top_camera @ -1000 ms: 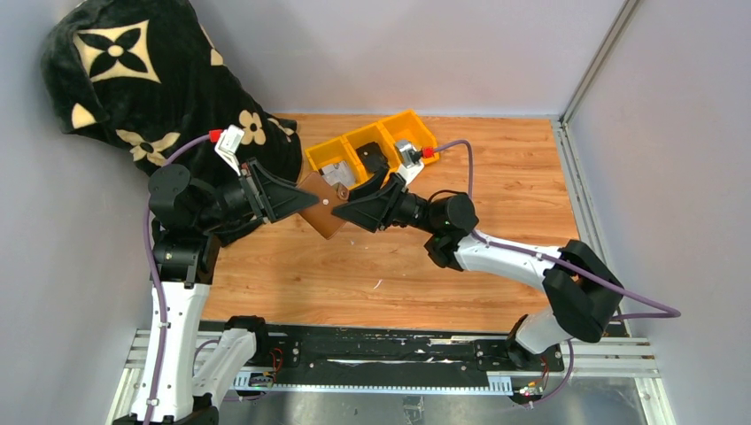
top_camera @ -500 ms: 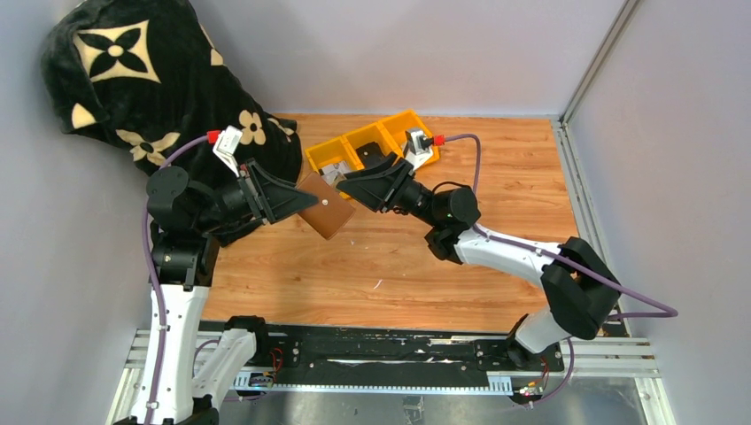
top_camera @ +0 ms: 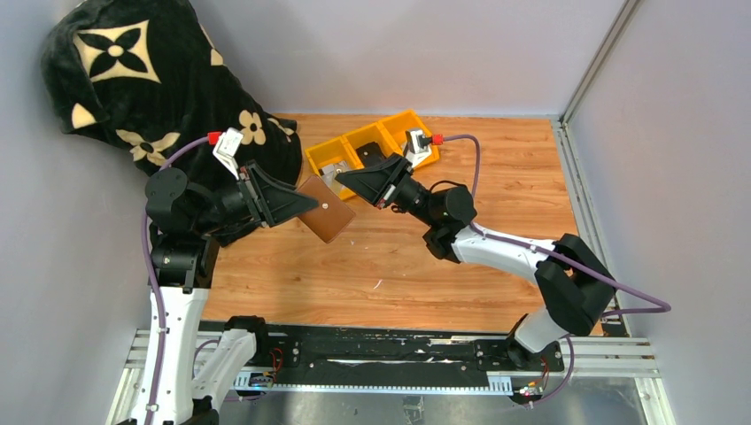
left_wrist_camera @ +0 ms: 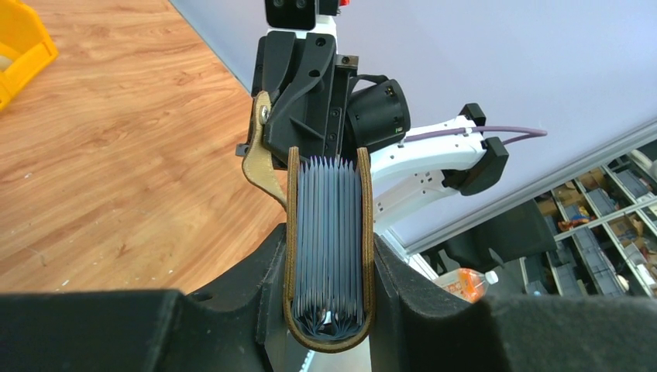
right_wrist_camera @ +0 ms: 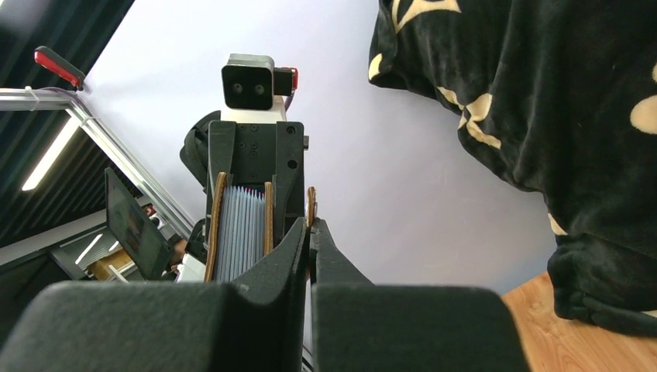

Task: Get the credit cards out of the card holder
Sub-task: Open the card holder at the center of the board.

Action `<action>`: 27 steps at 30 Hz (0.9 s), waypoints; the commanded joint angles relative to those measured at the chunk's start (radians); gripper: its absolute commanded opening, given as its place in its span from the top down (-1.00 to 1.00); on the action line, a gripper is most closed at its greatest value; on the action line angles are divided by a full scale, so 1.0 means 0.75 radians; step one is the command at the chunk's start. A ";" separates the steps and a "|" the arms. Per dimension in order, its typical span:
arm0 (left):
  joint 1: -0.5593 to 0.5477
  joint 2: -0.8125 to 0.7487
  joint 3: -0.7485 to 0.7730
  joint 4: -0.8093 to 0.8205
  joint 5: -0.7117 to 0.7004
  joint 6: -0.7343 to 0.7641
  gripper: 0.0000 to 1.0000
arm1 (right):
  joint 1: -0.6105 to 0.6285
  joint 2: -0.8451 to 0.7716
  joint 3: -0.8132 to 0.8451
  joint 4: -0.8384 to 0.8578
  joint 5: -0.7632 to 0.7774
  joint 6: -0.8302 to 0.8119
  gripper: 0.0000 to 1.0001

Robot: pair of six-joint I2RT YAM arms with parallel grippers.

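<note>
Small brown leather card holder (top_camera: 328,215) aloft over wooden table (top_camera: 496,177), clamped in left gripper (left_wrist_camera: 328,256); right gripper (right_wrist_camera: 311,226) pinched on snap tab (left_wrist_camera: 258,159) — floppy leather. Inside, edges of clear plastic card sleeves (left_wrist_camera: 328,225), likely thin, bendy, packed side by side.

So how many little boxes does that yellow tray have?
3, in a row in the yellow tray: left compartment, middle compartment, right compartment. The right gripper hangs over them, so parts are hidden.

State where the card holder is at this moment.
In the top view the card holder sits left of centre, clamped in the left gripper, its snap tab pinched by the right gripper, just in front of the yellow tray.
</note>
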 commanded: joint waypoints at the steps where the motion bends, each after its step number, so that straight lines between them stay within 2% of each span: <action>1: -0.007 -0.014 0.032 -0.007 0.002 0.048 0.95 | -0.014 -0.027 0.046 -0.014 -0.058 0.004 1.00; 4: -0.006 -0.019 0.024 -0.058 -0.024 0.106 0.64 | -0.016 -0.062 0.073 -0.126 -0.105 -0.033 1.00; 7: -0.006 -0.027 0.000 -0.103 -0.034 0.163 0.18 | -0.015 -0.108 0.114 -0.276 -0.152 -0.094 1.00; 9: -0.006 -0.029 -0.015 -0.127 -0.033 0.190 -0.05 | -0.015 -0.135 0.137 -0.358 -0.177 -0.127 1.00; 13: -0.006 -0.044 -0.039 -0.150 -0.039 0.214 -0.39 | -0.010 -0.192 0.176 -0.509 -0.210 -0.220 1.00; 16: -0.005 -0.058 -0.053 -0.149 -0.041 0.227 -0.43 | 0.005 -0.231 0.206 -0.650 -0.212 -0.317 1.00; 20: -0.005 -0.073 -0.079 -0.206 -0.086 0.335 -0.33 | 0.050 -0.272 0.261 -0.828 -0.202 -0.457 1.00; 27: -0.006 -0.190 -0.106 -0.332 -0.280 0.828 -0.33 | 0.092 -0.284 0.352 -0.974 -0.222 -0.560 1.00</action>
